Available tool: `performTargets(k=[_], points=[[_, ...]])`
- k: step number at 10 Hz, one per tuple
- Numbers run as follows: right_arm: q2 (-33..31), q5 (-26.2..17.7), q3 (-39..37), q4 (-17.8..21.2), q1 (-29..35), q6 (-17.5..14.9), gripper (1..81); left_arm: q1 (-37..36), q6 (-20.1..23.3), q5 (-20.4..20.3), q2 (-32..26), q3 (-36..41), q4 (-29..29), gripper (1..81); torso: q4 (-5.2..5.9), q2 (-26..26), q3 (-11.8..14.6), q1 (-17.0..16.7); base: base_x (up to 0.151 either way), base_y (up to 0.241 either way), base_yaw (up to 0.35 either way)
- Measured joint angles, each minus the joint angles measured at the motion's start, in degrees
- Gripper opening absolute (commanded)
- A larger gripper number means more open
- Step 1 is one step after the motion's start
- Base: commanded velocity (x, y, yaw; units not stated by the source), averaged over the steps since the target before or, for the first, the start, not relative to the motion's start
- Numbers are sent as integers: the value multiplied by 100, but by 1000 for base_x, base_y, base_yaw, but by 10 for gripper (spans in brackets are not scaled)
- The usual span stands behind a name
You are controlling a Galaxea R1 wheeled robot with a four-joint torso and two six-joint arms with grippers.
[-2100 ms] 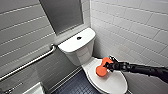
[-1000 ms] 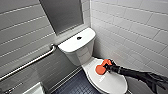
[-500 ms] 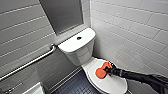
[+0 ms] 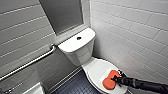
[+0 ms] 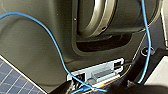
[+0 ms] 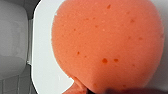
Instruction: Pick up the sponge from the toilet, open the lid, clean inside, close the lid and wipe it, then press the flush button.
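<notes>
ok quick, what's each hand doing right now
left hand: cannot be told
right hand: closed, holding the sponge against the toilet lid

The sponge (image 4: 110, 80), held in my right fingers (image 4: 116, 79), rests on the closed lid (image 4: 98, 72) of the toilet (image 4: 80, 53), toward its front. The flush button (image 4: 79, 38) sits mid-tank behind, with a grab bar (image 4: 32, 62) on the wall (image 4: 22, 32) to the left.
</notes>
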Motion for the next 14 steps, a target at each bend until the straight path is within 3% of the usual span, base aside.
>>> performTargets(k=[5,11,14], points=[[-1031,-66,1023,-66,-507,-5,10,0,0,0,0,5,5,811,0,0,0,0,0,0,0],[-1825,199,1414,-179,-1119,-6,10,-2,0,-2,-11,6,6,811,0,-2,2,0,0,0,0],[-2255,-195,2103,-262,-1169,-16,10,-2,0,-5,-20,11,6,811,0,-2,2,0,0,0,0]])
